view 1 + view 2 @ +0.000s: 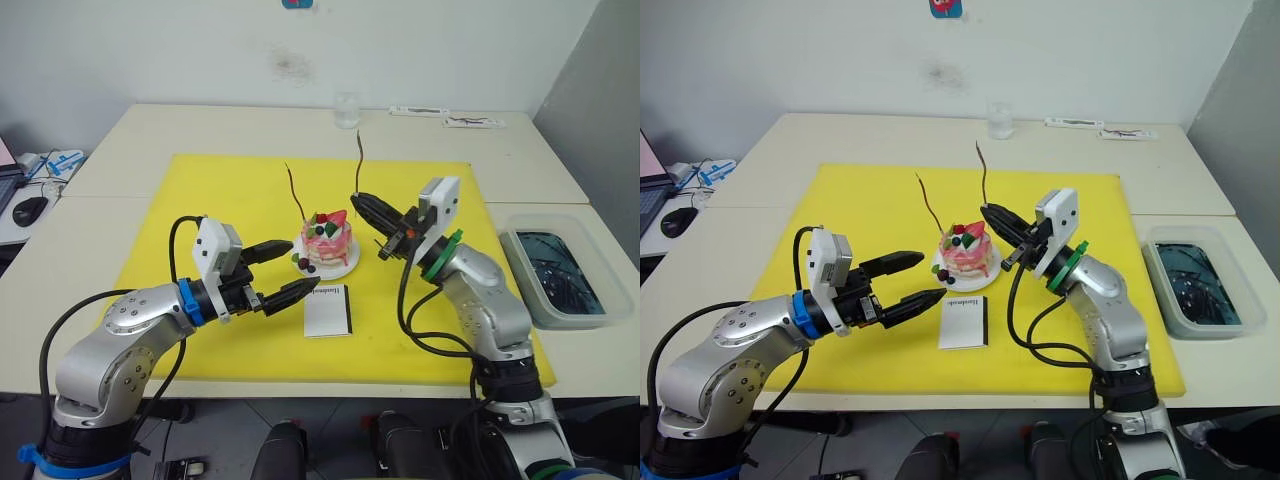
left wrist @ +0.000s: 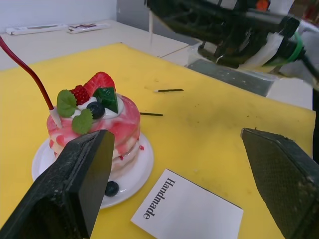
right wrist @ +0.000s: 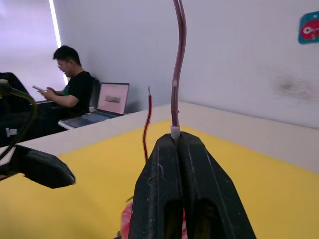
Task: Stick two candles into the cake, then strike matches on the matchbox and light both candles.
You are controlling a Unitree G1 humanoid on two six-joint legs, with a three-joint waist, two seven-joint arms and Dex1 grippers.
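Nearest the head camera, the left gripper (image 1: 278, 271) hovers low over a large yellow mat (image 1: 200, 210), its two black fingers spread wide and holding nothing, pointed at the cake (image 1: 327, 240). To the right of the cake, the right gripper (image 1: 361, 202) is raised, fingers pressed together on the pale lower end of the second candle (image 1: 358, 158), which rises upright from the tips.

One candle (image 1: 293, 193) is already planted, leaning up out of the cake's left edge. Judging by this, the step in hand is planting the second candle; the next move calls for lowering the pinched end straight down into the cake top, away from the strawberry, without knocking the first one.

Small and round, the cake sits on a white plate (image 1: 345, 268) near the mat's centre. Just in front of it lies the matchbox (image 1: 328, 310), flat on the mat, untouched. Two matches (image 2: 168, 90) lie on the mat to the right of the cake, apart from each other.

Black lettering on the matchbox reads "Handmade".
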